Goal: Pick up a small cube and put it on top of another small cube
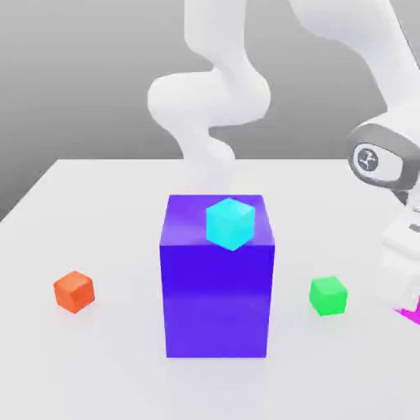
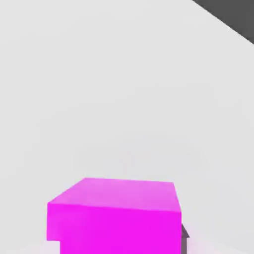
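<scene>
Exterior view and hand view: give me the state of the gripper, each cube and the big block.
gripper: jaws shut on the magenta cube
magenta cube: between the jaws, not stacked; lifted or not, cannot tell
green cube: on the table, nothing on top
orange cube: on the table, nothing on top
cyan cube: overlaps the block's top front edge; support unclear
blue block: standing upright

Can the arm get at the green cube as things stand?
Probably not to grasp it: the tool looks taken up by the magenta cube, which would likely need setting down first. Otherwise the way to the green cube seems free; the big blue block stands apart from it.
</scene>
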{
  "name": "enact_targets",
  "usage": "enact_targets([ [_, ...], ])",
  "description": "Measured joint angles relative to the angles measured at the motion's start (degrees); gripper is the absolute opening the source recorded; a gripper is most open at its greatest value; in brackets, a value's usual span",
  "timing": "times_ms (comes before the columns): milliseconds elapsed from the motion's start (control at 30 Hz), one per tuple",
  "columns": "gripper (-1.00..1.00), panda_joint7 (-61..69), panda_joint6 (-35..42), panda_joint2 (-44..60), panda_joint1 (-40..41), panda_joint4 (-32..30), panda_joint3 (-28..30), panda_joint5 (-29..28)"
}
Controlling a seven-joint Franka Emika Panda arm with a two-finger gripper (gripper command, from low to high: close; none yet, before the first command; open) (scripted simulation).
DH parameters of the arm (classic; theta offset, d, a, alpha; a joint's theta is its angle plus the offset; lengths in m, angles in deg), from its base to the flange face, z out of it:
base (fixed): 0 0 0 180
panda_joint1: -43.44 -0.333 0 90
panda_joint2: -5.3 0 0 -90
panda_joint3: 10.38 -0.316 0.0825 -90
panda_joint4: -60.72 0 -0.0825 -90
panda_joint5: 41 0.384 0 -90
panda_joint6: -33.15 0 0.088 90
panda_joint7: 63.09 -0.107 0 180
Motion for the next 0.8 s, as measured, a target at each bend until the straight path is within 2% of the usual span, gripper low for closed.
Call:
enact_targets([
  [167,-1.00,2.40,-1.06,-10.07,-2.39,-10.38,-1.35,8.13],
  [333,-1.00,2.90,-2.65,-19.61,-4.90,-20.96,-0.77,13.42],
  [400,-1.00,0.99,-4.17,-19.40,-3.52,-22.46,-1.66,11.33],
  [567,-1.00,-6.19,-9.17,-13.66,1.97,-22.61,-4.40,1.21],
  [700,-1.00,-11.65,-13.60,-8.56,4.49,-22.40,-4.62,-6.64],
  [800,-1.00,-13.94,-17.19,-5.04,5.25,-22.40,-4.28,-9.94],
])
